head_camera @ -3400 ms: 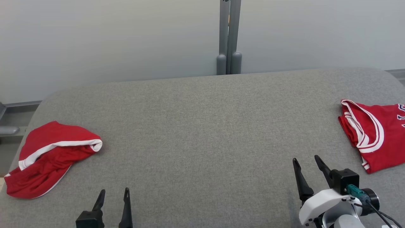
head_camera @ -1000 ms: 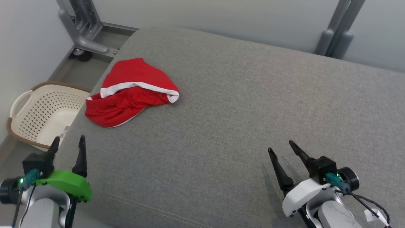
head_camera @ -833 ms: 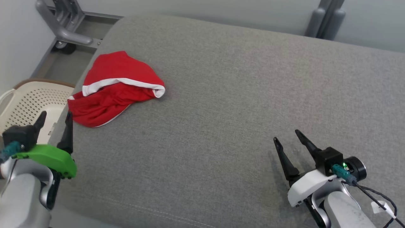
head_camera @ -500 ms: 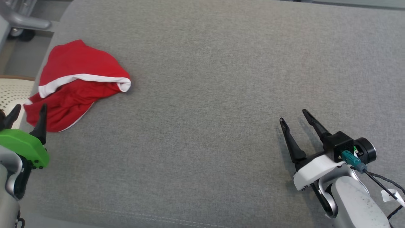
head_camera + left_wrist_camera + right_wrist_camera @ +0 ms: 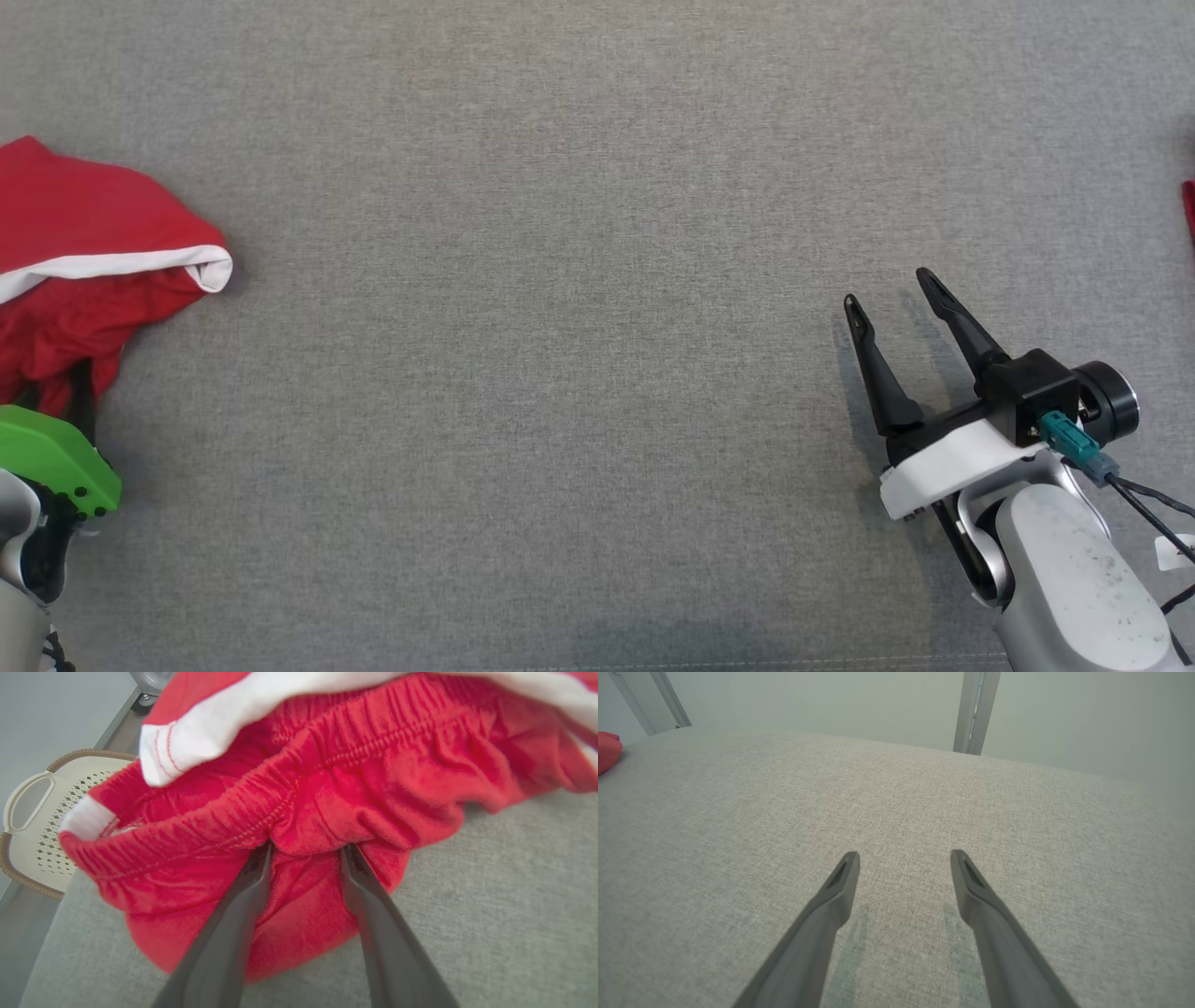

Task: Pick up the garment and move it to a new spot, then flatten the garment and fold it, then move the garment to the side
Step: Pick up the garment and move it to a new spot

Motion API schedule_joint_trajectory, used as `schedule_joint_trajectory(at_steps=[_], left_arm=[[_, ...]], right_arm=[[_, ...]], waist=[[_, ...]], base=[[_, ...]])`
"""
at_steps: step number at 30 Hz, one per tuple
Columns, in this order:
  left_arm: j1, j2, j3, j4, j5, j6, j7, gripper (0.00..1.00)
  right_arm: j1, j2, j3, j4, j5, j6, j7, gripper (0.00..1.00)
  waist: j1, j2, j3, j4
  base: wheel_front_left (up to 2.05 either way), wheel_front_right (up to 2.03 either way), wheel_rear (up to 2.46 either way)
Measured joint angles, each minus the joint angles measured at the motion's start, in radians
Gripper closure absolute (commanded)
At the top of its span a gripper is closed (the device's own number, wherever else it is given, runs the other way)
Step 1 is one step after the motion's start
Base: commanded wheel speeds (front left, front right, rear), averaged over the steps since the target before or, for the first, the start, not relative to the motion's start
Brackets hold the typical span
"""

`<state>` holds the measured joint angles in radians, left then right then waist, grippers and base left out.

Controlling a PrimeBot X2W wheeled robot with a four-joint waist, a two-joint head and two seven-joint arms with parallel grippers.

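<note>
Straddling a fold of the red shorts [image 5: 373, 765], the left gripper [image 5: 306, 848] holds its fingers [image 5: 233, 933] apart, tips hidden under the waistband. The shorts lie at the left edge of the grey cushion [image 5: 560, 373]; the right gripper [image 5: 888, 287], fingers spread, sits well apart.

A grey woven padded surface [image 5: 597, 280] covers the head view from edge to edge. At the right edge of that view, a thin red sliver [image 5: 1189, 210] shows, perhaps more cloth, too little of it to tell. In the left wrist view, a cream perforated basket [image 5: 46, 835] with a brown woven rim and a handle slot sits at the left, below the surface's edge. In the right wrist view, an upright grey post [image 5: 973, 711] stands at the upper right against a pale wall [image 5: 808, 700], and slanted grey bars [image 5: 668, 700] sit at the upper left.
</note>
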<state>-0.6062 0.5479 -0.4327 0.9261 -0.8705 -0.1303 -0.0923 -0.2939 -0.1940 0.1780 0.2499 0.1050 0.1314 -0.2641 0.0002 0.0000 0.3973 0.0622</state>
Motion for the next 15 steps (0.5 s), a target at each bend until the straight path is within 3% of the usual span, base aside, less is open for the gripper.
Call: schedule_joint_trajectory(at_steps=[1, 15], left_arm=[[0.000, -0.002, -0.005, 0.006, -0.008, 0.000, 0.003, 1.00], [0.026, 0.001, -0.131, -0.079, -0.050, 0.001, -0.105, 1.00]], right_arm=[[0.001, 0.003, -0.002, 0.001, 0.002, 0.000, 0.000, 0.00], [0.024, 0.057, -0.021, 0.031, 0.023, 0.000, 0.000, 0.00]], waist=[[0.0000, 0.0000, 0.001, -0.008], [-0.0001, 0.0000, -0.095, -0.037]], base=[[0.00, 0.00, 0.00], [0.00, 0.00, 0.00]])
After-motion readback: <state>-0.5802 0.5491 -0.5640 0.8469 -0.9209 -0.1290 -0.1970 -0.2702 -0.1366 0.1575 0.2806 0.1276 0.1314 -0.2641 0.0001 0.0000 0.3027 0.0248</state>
